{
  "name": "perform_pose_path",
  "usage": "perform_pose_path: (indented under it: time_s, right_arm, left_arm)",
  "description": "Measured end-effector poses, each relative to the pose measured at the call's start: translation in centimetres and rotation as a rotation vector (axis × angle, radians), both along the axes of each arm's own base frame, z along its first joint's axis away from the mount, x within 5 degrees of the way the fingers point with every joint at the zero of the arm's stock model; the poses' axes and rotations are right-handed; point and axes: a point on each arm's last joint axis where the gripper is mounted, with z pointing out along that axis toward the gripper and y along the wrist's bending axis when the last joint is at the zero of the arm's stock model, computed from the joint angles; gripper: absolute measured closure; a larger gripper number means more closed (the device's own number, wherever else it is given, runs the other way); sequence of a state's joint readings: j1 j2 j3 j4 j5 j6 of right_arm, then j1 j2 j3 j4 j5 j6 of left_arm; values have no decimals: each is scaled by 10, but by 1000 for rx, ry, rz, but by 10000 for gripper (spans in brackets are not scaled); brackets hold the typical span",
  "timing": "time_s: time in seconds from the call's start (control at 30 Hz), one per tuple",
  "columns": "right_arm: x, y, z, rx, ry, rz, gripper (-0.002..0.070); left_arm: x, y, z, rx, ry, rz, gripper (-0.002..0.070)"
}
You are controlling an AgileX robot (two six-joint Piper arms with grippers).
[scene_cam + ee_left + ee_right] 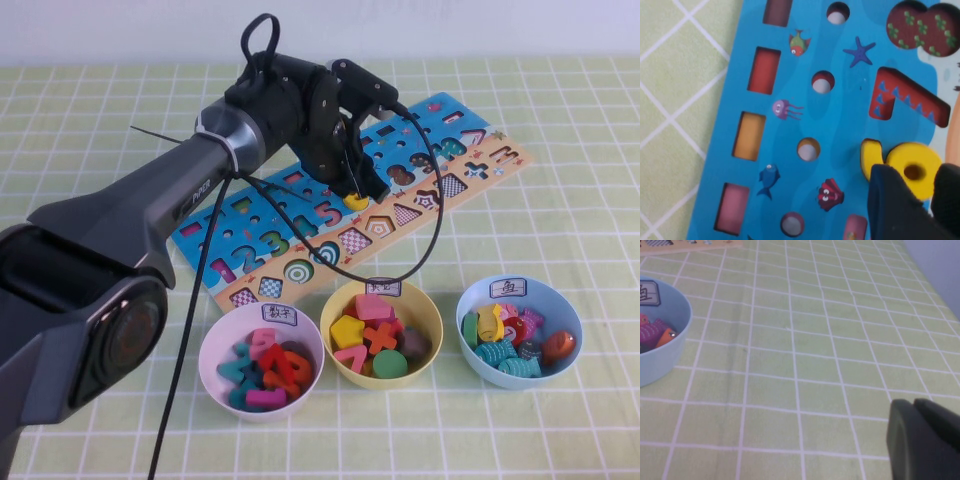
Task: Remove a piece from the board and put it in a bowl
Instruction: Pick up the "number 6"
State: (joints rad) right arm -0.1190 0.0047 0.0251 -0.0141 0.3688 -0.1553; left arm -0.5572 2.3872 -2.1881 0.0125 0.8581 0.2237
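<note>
From the raised camera I see my left arm reaching across the counter [560,130], its left tool [358,192] down over the middle of the board [470,150], which lies slanted behind three bowls. The yellow piece [354,201] sits right at the tool tip, on the board's blue field, near the border with the tan strip of patterned cut-outs. In my left wrist camera the piece [905,167] shows as a chunky yellow 6 with its hole facing up, lying on the blue board [840,125] just beside a red 7. The left tool [920,200] has its two dark fingers [890,200] straddling the round end of the piece, one on each side and close against it, so I read it as narrowed around the piece; I cannot tell whether the piece is lifted or resting in its recess. The pink bowl [212,350] with the white label sits nearest my left side, already carrying red, teal and pink numbers. Beside it is the yellow bowl [425,305], then the light blue bowl [555,300]. My right tool [925,440] is only a dark edge in the right wrist camera, over bare checked cloth, with the light blue bowl [665,360] off to one side; I cannot tell how its fingers are set.
</note>
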Motion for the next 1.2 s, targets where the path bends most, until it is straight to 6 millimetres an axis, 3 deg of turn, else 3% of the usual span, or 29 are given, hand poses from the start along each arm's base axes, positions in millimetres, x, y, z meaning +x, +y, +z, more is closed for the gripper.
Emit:
perform_pose_path:
  time_s: [0.37, 0.4, 0.53, 0.67, 0.93, 1.2]
  right_arm:
    - [0, 0, 0, 0, 0, 0, 694]
    - [0, 0, 0, 0, 0, 0, 694]
    - [0, 0, 0, 0, 0, 0, 694]
    - [0, 0, 0, 0, 0, 0, 694]
    - [0, 0, 0, 0, 0, 0, 694]
    - [0, 0, 0, 0, 0, 0, 694]
  left_arm:
    - [-1, 0, 4, 0, -3, 4, 485]
    - [-1, 0, 4, -1, -2, 6, 463]
    - [-1, 0, 4, -25, 12, 43, 267]
    - [1, -1, 5, -62, -2, 73, 165]
    - [6, -5, -13, -73, 1, 78, 148]
    - [8, -8, -26, -90, 18, 83, 216]
